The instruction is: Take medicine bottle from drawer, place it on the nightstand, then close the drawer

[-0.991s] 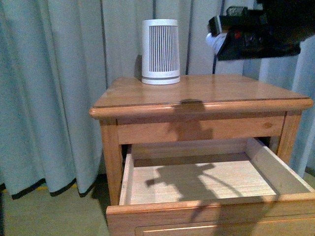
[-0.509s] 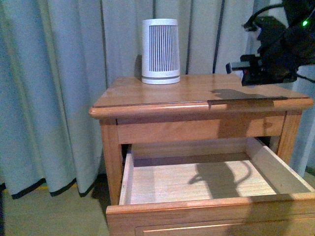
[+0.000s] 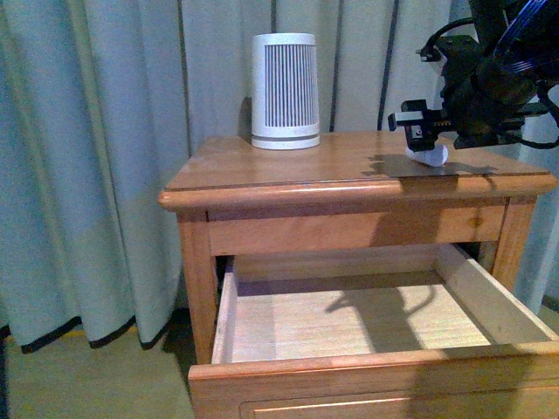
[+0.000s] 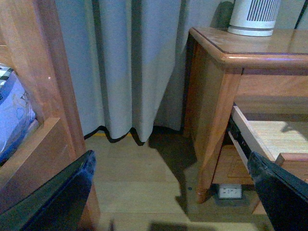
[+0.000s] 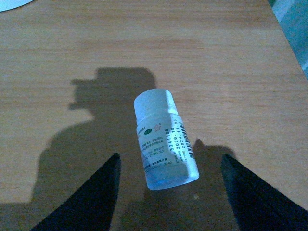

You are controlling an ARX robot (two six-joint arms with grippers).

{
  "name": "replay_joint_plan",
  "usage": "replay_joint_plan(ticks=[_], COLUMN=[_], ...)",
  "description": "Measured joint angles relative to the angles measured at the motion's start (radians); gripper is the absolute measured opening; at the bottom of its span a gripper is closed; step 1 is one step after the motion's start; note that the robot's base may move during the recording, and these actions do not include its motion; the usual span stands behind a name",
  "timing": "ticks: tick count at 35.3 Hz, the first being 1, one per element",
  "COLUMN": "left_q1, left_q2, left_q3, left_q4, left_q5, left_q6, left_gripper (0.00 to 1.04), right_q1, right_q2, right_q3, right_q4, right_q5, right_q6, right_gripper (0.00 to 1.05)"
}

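One roll is all it would take. The medicine bottle looks to be lying on its side toward the far right of the nightstand top, and a cylinder lying flat could run to the right edge.

Your right gripper hangs just over it with jaws spread, both fingers clear of the bottle and holding nothing. Lift away crookedly and a finger could nudge it.

The drawer stands pulled out and empty. Shove it home hard and the jolt may set the bottle rolling.

Your left gripper is also spread wide and empty, low and off to the left of the nightstand.

Count:
- one bottle
- one nightstand
- one open drawer
- one white ribbed device at the far edge of the top
- two grippers
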Motion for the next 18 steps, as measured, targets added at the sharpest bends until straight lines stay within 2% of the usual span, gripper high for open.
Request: replay_joint_plan(ticks=[3,8,14,18], left_q1=[0.0,0.0,0.0,0.0], left_q2=[0.0,0.0,0.0,0.0], left_q3=[0.0,0.0,0.0,0.0], left_q4=[0.0,0.0,0.0,0.0], left_q5=[0.0,0.0,0.0,0.0], left_q6=[0.0,0.0,0.0,0.0], left_gripper=[0.98,0.98,0.98,0.98], right_q1=[0.001,0.005,0.008,-0.006], right_q2=[-0.013,-0.063,-0.238,-0.508], right_q3=[-0.023,-0.076,-0.23,-0.497], right_q4=[0.017,0.056,0.152,0.218], right_q5=[0.001,0.015,0.065,0.053], right_q6=[-0.002,-0.003,0.018,0.122], right_gripper=[0.81,0.99,0.98,0.98])
